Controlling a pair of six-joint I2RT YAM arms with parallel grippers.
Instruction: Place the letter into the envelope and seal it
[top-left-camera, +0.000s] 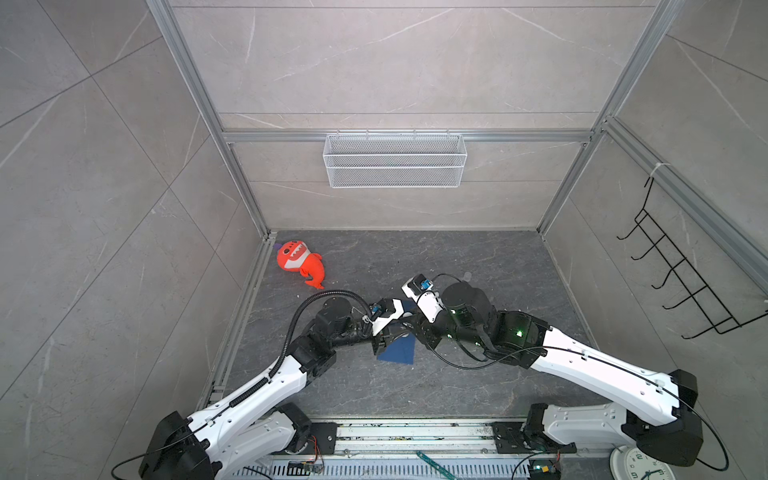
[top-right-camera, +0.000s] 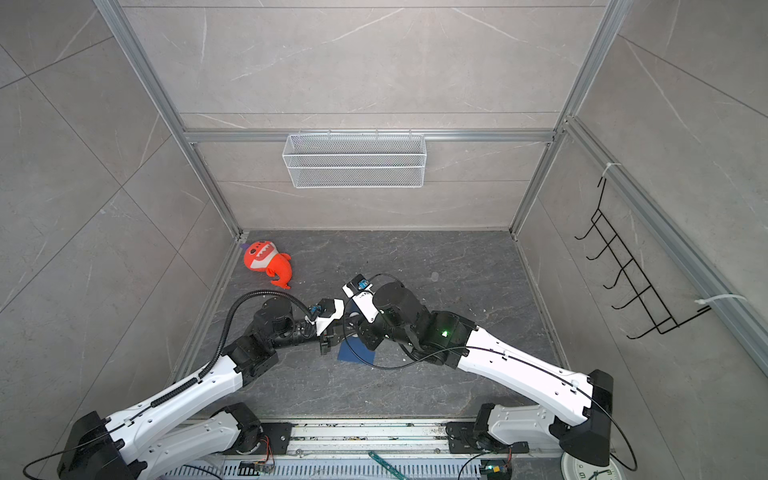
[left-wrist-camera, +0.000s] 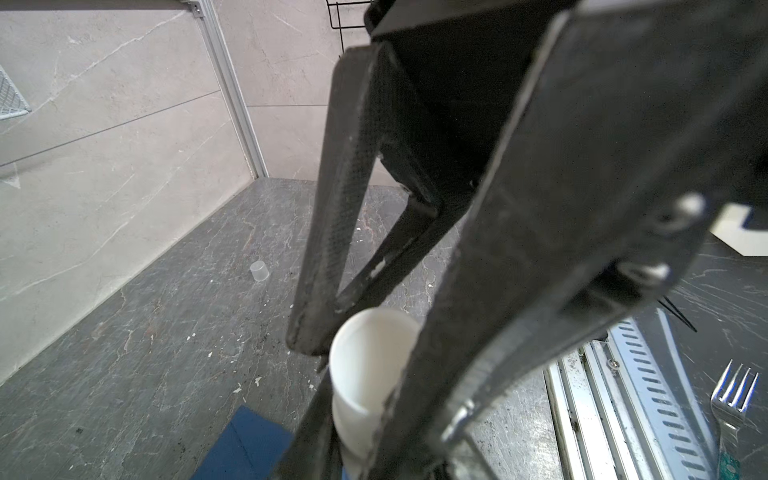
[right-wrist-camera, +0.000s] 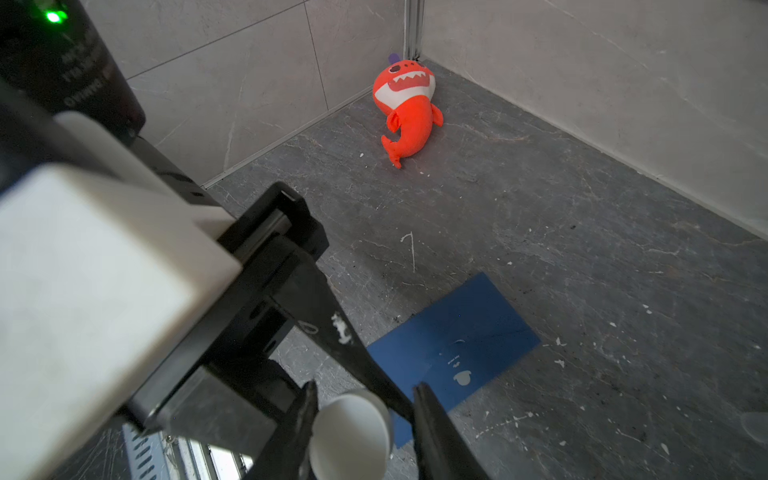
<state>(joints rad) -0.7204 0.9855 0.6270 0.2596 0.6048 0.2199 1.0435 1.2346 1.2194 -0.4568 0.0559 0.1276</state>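
I have both arms reaching in from the near rail and meeting over the middle of the table (top-left-camera: 457, 374). My left arm rises from its base at 7 o'clock, bends at the elbow, and turns its wrist level towards 3 o'clock. My right arm comes from 5 o'clock, with its forearm running towards 10 o'clock and its wrist tipped down and in, so the two tool heads sit nose to nose.

The left gripper (left-wrist-camera: 353, 440) is clenched on a white glue stick (right-wrist-camera: 349, 432), which stands roughly upright between its fingers with one end sticking out. The right gripper (right-wrist-camera: 365, 386) straddles that free end, one finger on either side. One finger looks pressed to the stick and the other has the left gripper's finger crossing in front of it, so I cannot tell whether it has bitten yet.

The envelope (top-left-camera: 397, 351) lies flat on the table right under the two grippers, at 6 o'clock from their meeting point in both top views. Its far end is covered by them, and nothing is gripping it. My right wrist camera shows a small pale mark on its face.

An orange plush shark (top-left-camera: 299, 264) lies in the far corner at 10 o'clock. A small clear cap (left-wrist-camera: 259, 272) stands alone on the table, well apart from the envelope.
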